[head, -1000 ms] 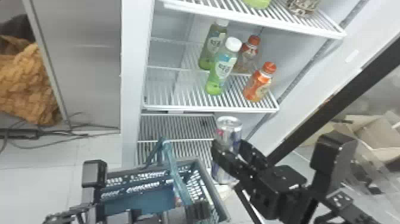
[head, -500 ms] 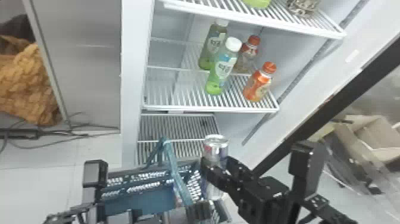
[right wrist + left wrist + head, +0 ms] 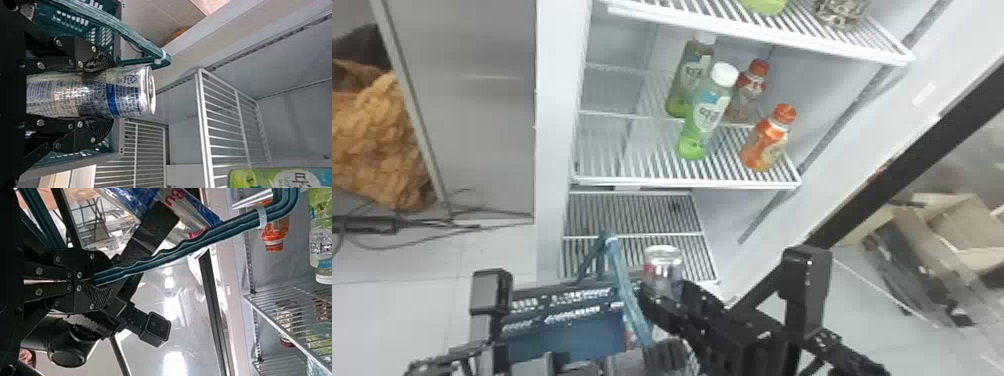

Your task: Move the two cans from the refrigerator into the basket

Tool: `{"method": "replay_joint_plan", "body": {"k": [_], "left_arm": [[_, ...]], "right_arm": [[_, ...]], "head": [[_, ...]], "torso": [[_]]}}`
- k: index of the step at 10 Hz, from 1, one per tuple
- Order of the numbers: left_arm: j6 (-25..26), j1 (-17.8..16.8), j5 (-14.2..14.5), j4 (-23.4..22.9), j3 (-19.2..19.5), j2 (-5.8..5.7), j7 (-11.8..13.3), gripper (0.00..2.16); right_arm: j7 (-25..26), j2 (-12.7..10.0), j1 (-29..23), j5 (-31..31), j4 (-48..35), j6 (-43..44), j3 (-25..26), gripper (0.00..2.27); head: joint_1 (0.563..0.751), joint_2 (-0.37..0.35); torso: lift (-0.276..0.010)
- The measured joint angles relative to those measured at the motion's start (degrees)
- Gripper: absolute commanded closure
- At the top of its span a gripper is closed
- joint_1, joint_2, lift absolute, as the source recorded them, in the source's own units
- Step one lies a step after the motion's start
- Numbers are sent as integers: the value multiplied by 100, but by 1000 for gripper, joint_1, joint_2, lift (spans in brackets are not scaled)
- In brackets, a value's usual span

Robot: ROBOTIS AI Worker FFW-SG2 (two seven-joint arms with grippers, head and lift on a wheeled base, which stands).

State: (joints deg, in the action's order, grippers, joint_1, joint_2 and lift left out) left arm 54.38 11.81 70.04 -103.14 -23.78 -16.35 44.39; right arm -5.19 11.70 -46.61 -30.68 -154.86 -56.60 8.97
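Note:
In the head view my right gripper (image 3: 672, 300) holds an upright silver can (image 3: 663, 267) over the right side of the teal basket (image 3: 562, 332), just right of its raised handle (image 3: 627, 290). The right wrist view has the can (image 3: 90, 94) clamped between both fingers of the right gripper (image 3: 100, 94), beside the handle (image 3: 137, 43). Low in the head view, my left gripper (image 3: 657, 352) is at the handle's lower end; in the left wrist view this gripper (image 3: 90, 280) is shut on the handle (image 3: 176, 252). Red and blue print (image 3: 631, 332) shows inside the basket, partly hidden.
The open refrigerator stands ahead; its middle shelf (image 3: 652, 182) carries green bottles (image 3: 709, 112) and orange-capped bottles (image 3: 767, 140). Lower racks (image 3: 632, 215) lie behind the basket. The dark door edge (image 3: 907, 160) slants along the right, with cardboard boxes (image 3: 952, 225) beyond.
My right gripper has carried the can left and lower, from the basket's right edge to close beside the handle. The left gripper and basket have kept their place.

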Motion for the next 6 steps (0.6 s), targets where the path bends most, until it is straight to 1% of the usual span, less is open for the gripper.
{"method": "replay_joint_plan", "body": {"k": [3, 6], "left_arm": [[15, -7, 1, 0, 2, -1, 3, 1185], [4, -2, 1, 1, 2, 0, 1, 1185]], "right_arm": [[-58, 8, 28, 7, 49, -34, -3, 478], [-81, -1, 48, 49, 67, -18, 35, 458]], "head": [[695, -350], [695, -350]], "torso": [[-276], [-276]]}}
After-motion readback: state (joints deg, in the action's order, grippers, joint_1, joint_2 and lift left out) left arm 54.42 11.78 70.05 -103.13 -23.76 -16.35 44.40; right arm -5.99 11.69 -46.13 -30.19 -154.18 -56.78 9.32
